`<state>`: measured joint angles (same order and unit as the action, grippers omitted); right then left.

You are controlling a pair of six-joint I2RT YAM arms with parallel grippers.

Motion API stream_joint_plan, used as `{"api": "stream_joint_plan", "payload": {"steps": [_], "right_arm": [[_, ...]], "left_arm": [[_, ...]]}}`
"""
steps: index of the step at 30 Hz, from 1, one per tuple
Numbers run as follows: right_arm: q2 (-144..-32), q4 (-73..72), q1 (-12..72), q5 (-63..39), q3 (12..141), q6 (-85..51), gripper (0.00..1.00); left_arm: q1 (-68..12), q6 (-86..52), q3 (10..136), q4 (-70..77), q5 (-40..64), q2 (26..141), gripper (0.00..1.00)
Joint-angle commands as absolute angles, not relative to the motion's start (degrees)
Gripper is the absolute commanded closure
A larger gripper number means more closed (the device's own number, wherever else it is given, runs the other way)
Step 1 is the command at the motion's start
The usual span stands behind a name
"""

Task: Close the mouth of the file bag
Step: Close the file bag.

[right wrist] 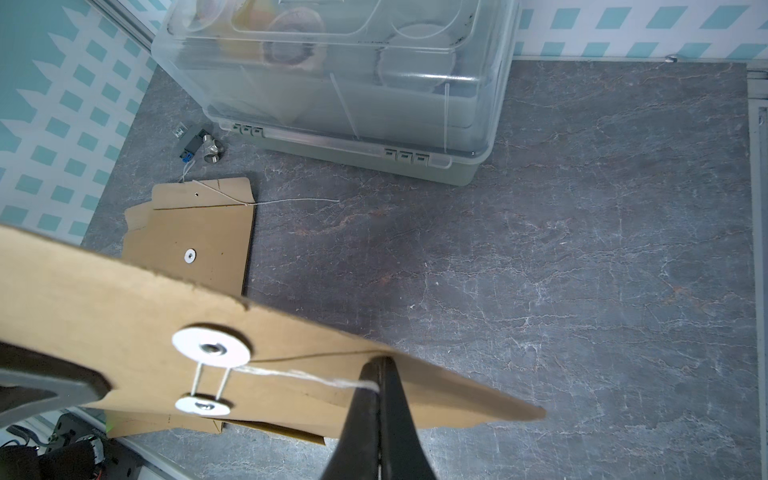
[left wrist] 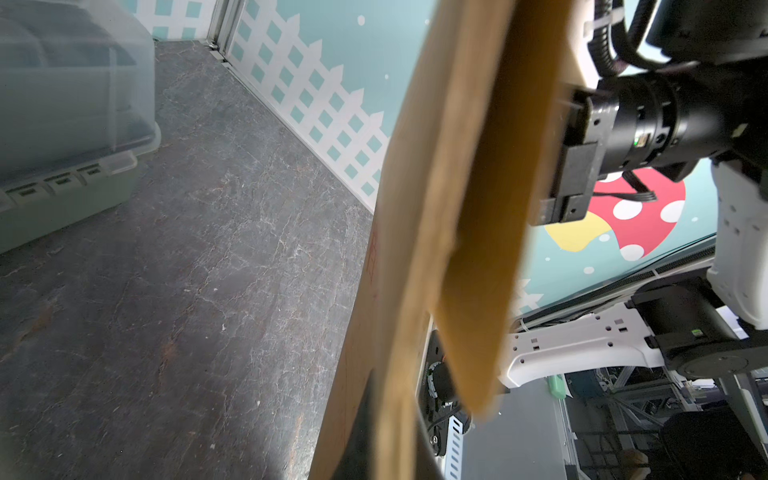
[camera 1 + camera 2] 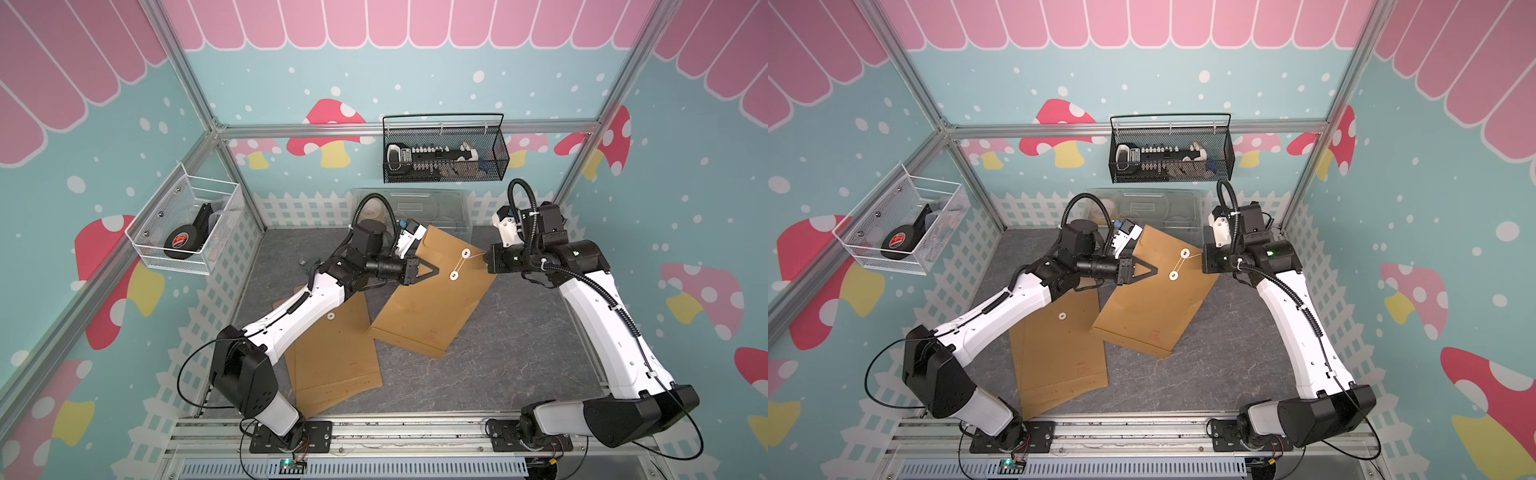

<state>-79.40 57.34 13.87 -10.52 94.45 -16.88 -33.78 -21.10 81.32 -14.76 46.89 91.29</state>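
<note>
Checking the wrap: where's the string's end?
In the right wrist view, the string end is pinched in the right gripper, beside the file bag's white discs.

The brown kraft-paper file bag (image 3: 432,303) (image 3: 1154,309) lies diagonally. Its bottom edge rests on the tabletop and its mouth end is raised. The flap is folded down over the body. A white round upper disc (image 3: 466,252) (image 1: 211,347) sits on the flap, and a white round lower disc (image 3: 453,274) (image 1: 202,406) sits on the body just beside it. A thin white string (image 1: 299,376) spans the two discs in two strands, then runs taut from the upper disc to the closed tips of the right gripper (image 1: 376,384). The left gripper (image 3: 436,271) pinches the bag's side edge near the discs.
</note>
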Motion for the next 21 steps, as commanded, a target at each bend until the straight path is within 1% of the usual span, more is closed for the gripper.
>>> {"api": "stream_joint_plan", "payload": {"steps": [1,13,18,21], "right_arm": [[-80.8,60.0,13.5,-12.5,97.6,-16.3,1.0],[-84.1,65.3,14.1,-14.2,104.5,-14.8,1.0],[-84.4,65.6,14.8,-16.3,105.3,-15.3,1.0],[-84.3,66.0,15.2,-15.8,104.9,-15.1,1.0]], "left_arm": [[-35.0,-17.7,84.4,-16.3,47.7,91.7,1.0],[-36.5,-14.3,86.5,-20.0,45.7,94.4,1.0],[-36.6,-13.9,86.8,-20.7,44.7,94.9,1.0],[-36.7,-14.0,86.8,-20.7,44.4,94.8,1.0]]}}
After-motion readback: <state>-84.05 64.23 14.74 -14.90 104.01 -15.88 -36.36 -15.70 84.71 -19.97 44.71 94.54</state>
